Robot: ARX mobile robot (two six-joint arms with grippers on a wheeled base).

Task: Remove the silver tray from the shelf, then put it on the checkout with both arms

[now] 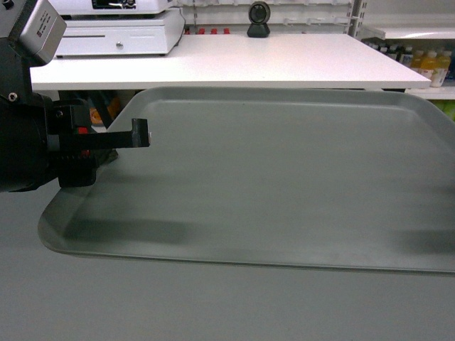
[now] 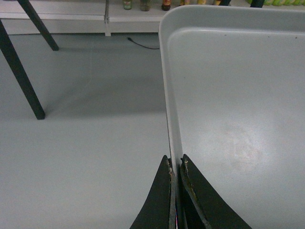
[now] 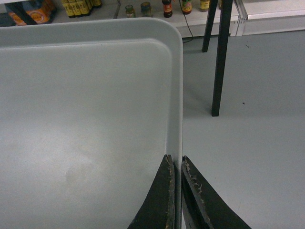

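Observation:
The silver tray (image 1: 284, 170) hangs level in the air, held by its two short sides in front of the white checkout (image 1: 234, 60) and slightly below its top. My left gripper (image 1: 142, 133) is shut on the tray's left rim. In the left wrist view the left gripper (image 2: 175, 162) pinches the thin rim of the silver tray (image 2: 238, 95) between both fingers. In the right wrist view my right gripper (image 3: 175, 160) is shut on the right rim of the silver tray (image 3: 86, 105). The right gripper is outside the head view. A white shelf (image 1: 409, 32) shows at the back right.
A white cash drawer (image 1: 117, 32) and a black camera (image 1: 259, 20) stand on the checkout's far side. Bottles (image 1: 430, 64) fill the right shelving. Black table legs (image 2: 19, 71) (image 3: 217, 62) stand on the grey floor, with low bottles (image 3: 143, 8) and a cable (image 2: 143, 44) beyond.

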